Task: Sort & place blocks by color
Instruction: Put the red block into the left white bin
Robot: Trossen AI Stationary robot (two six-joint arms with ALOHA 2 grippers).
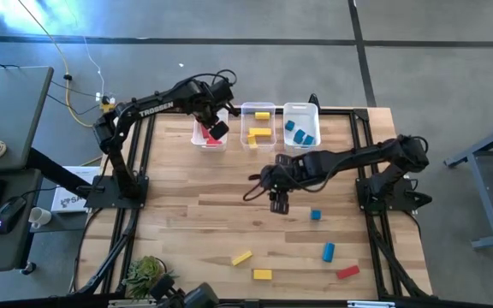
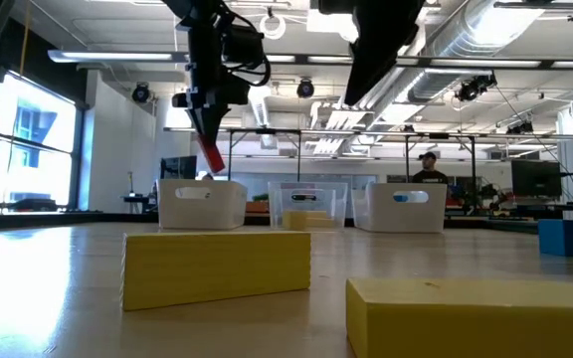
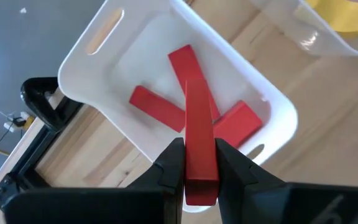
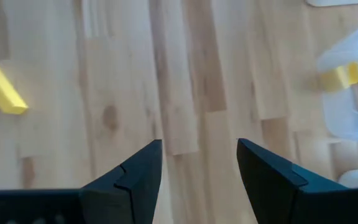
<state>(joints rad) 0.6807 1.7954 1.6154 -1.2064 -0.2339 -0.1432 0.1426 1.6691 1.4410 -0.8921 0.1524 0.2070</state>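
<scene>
Table [image 1: 229, 222]; left arm [image 1: 157, 107] reads "TROSSEN"; left claw [image 3: 199, 163] grips red bar [image 3: 199, 140].

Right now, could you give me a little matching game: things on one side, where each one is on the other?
1. red bar
2. blue cube
3. yellow bars
4. right hand

A. in the middle bin
B. open, empty, above the table
C. gripped in the left hand over the left bin
D. loose on the table

Pairs: 1-C, 2-D, 3-A, 4-B
</scene>
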